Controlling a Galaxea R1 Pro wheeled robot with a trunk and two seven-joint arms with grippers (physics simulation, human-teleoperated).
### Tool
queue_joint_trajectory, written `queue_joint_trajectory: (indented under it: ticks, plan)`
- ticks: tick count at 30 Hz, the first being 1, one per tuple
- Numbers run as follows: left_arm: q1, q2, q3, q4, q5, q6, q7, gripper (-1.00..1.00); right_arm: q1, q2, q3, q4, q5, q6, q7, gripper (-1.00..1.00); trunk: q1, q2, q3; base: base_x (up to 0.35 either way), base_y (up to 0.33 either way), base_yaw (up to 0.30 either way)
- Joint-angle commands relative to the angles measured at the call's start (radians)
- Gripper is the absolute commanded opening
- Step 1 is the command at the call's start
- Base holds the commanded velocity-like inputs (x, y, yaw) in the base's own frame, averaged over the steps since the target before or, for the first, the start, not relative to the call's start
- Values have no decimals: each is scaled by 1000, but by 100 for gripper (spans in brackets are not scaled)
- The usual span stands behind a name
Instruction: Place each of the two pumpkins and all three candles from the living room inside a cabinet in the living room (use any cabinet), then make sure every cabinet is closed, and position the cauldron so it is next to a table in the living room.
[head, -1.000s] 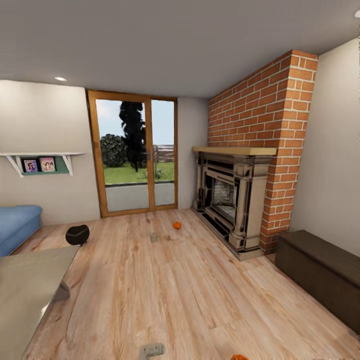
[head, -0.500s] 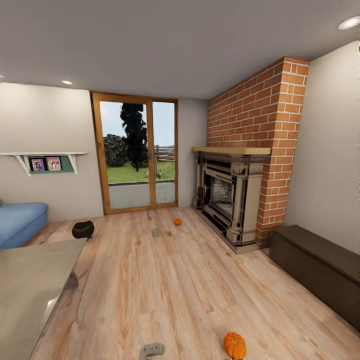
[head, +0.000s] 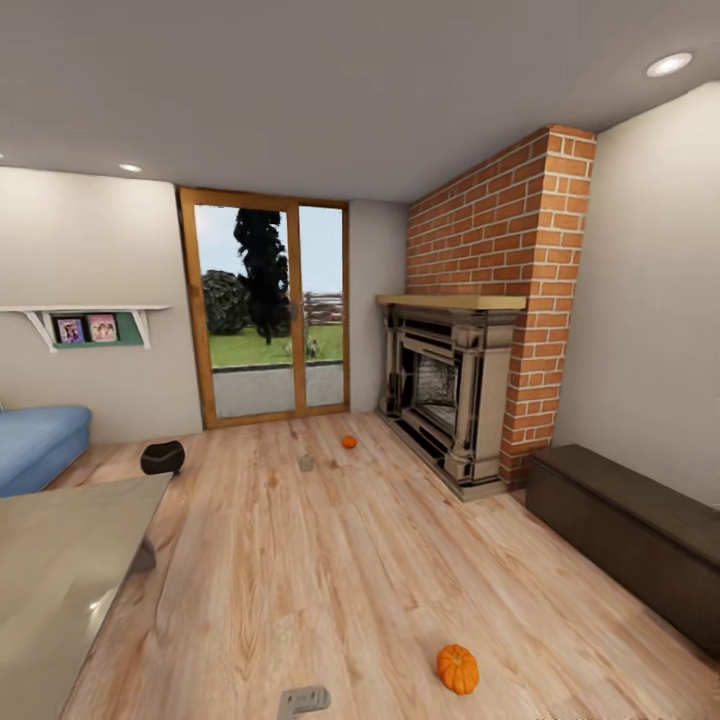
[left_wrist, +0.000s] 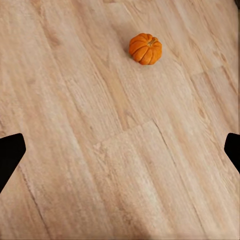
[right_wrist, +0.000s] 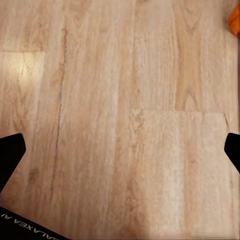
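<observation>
Bright, even light; soft render

Head camera faces the fireplace (head: 450, 400) at 1 o'clock — both wrist cameras look down close at the floor (left_wrist: 120, 150), sharing the near pumpkin (head: 457, 668).

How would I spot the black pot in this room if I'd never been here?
Start at the glass patio door on the far wall and look down to the left, towards the blue sofa. The cauldron sits on the wood floor between them. It is round and plain black, unlike the small orange pumpkin nearby.
</observation>
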Motion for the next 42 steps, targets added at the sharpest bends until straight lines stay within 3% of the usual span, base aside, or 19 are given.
queue_joint_trajectory:
  ticks: [1, 13, 42]
  plan:
    - [0, 0, 0, -2, 10, 9, -2, 100, -1, 0, 7, 2, -11, -4, 4, 100, 0, -1, 0, -4, 0, -191]
    - [0, 0, -2, -2, 10, 9, -2, 100, -1, 0, 7, 2, -11, -4, 5, 100, 0, -1, 8, -24, 0, -118]
    - [0, -1, -2, -2, 9, 9, -2, 100, -1, 0, 7, 2, -11, -4, 5, 100, 0, -1, 8, -326, 0, -1]
